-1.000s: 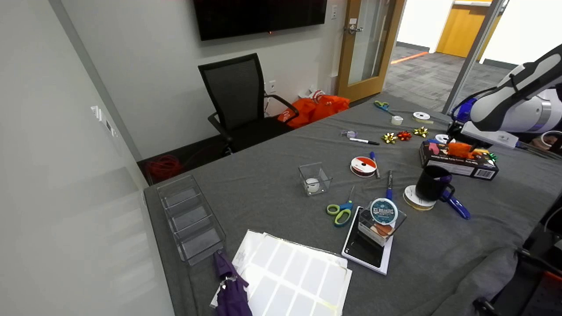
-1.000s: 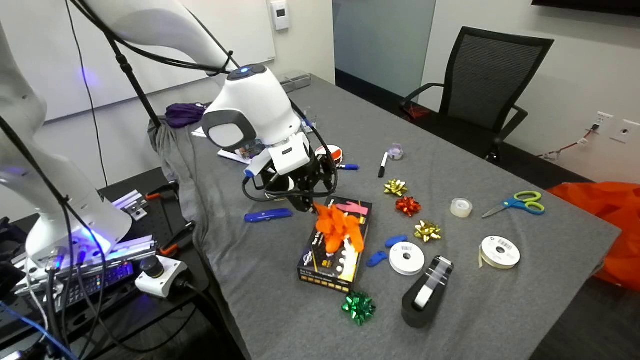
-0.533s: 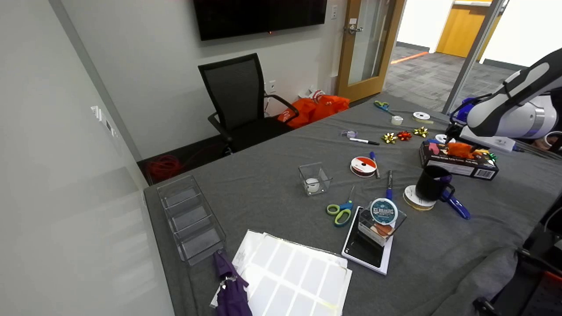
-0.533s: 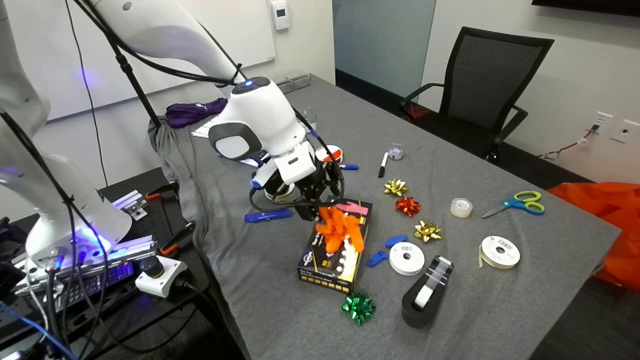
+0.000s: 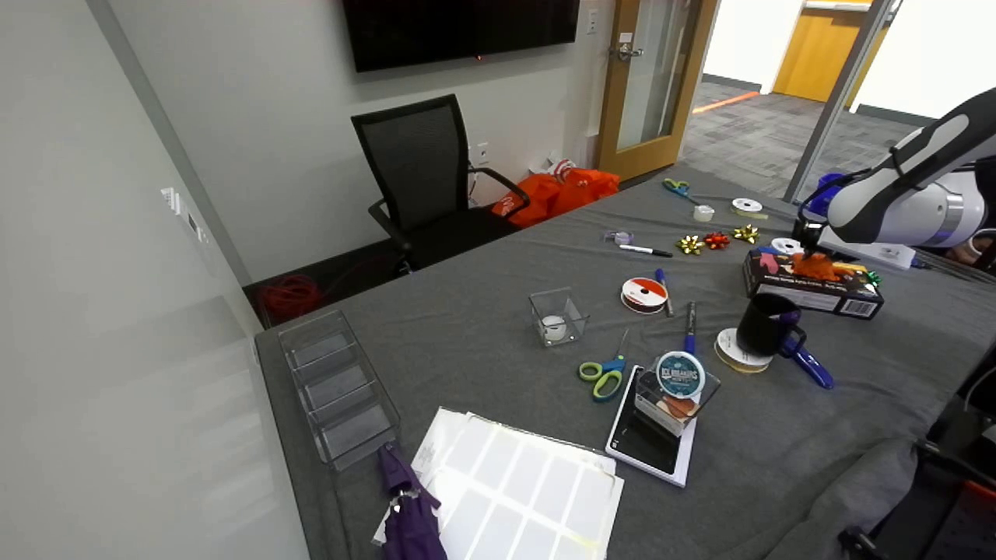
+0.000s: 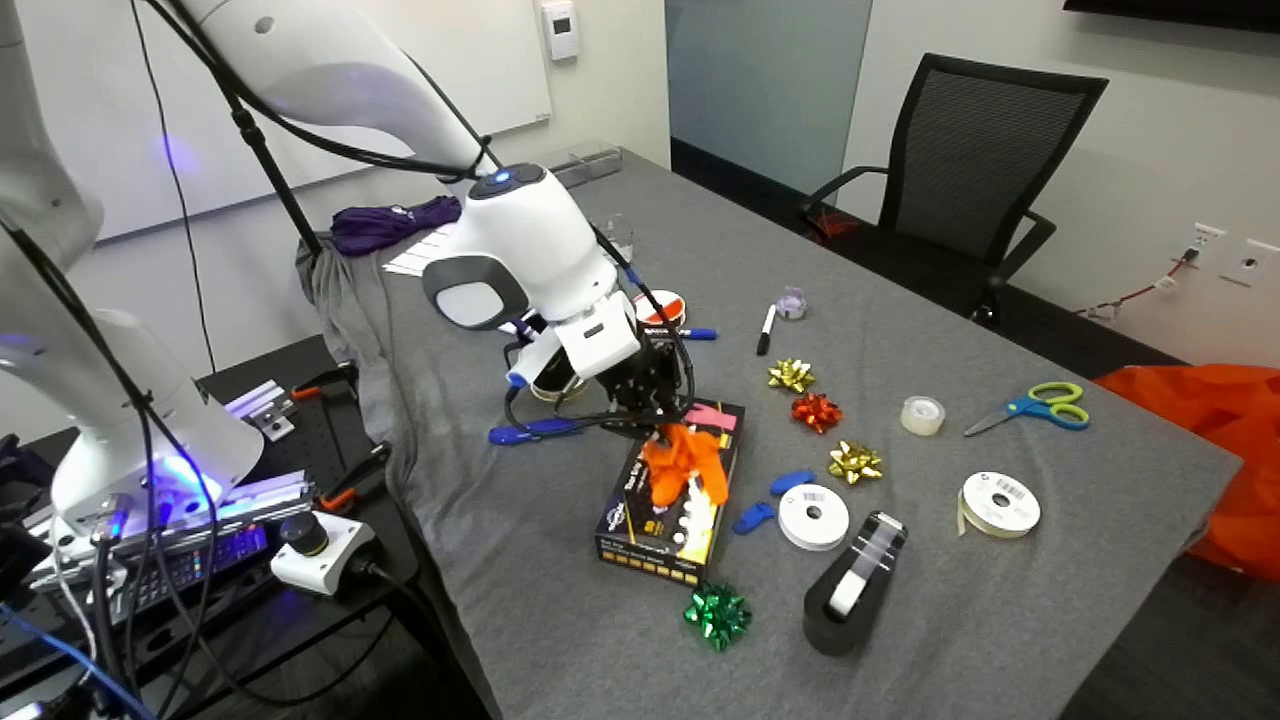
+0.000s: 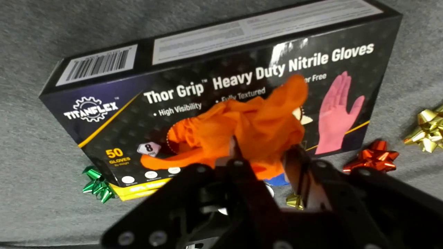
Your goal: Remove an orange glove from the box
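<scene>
The orange glove bulges crumpled from the oval opening in the top of the black glove box. In an exterior view the glove lies over the top of the box; both also show in an exterior view, the glove on the box. My gripper has its fingertips partly apart, with orange glove material showing between them. The left fingertip lies over the glove and the right one, blurred, is at its edge. Whether they touch it is unclear. The gripper is visible in that exterior view.
A green bow, a tape dispenser and a white ribbon spool lie beside the box. Red and gold bows lie nearby. A black mug stands on a spool close to the box.
The arm has moved lower and closer to the glove. The gripper's fingers have come nearer together. The top of the glove has shifted slightly; the box has not moved.
</scene>
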You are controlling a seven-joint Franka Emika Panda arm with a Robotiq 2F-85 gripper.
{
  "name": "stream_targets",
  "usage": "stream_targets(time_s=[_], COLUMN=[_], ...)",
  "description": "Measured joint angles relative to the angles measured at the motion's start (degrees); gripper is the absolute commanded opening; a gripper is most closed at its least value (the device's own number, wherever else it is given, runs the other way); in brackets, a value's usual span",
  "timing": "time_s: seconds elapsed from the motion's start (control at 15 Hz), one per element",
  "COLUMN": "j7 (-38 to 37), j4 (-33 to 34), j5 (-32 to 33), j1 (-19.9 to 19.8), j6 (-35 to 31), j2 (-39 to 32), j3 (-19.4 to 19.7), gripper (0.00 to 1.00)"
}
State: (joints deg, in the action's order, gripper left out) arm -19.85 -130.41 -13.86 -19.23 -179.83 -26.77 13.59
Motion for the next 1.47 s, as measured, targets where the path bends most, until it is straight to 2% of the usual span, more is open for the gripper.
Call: stream_targets(time_s=[0.07,0.33,0.67,0.87,1.07,1.27,1.47], j7=[0.3,1.9,4.2,5.1,4.9,4.6,4.5], j4=[0.0,0.0,-0.3,-1.2,-2.1,-2.5,-2.6], j5=[0.0,0.0,0.9,3.7,8.3,11.2,11.9], j1=[0.0,0.1,1.6,3.5,5.4,5.5,5.3], j6=[0.0,0.0,1.7,9.0,20.4,31.2,38.1], j2=[0.0,0.0,1.5,6.2,14.3,22.6,28.4], j3=[0.1,0.9,4.2,7.3,10.1,10.0,9.3], gripper=[0.0,0.01,0.01,0.01,0.01,0.01,0.01])
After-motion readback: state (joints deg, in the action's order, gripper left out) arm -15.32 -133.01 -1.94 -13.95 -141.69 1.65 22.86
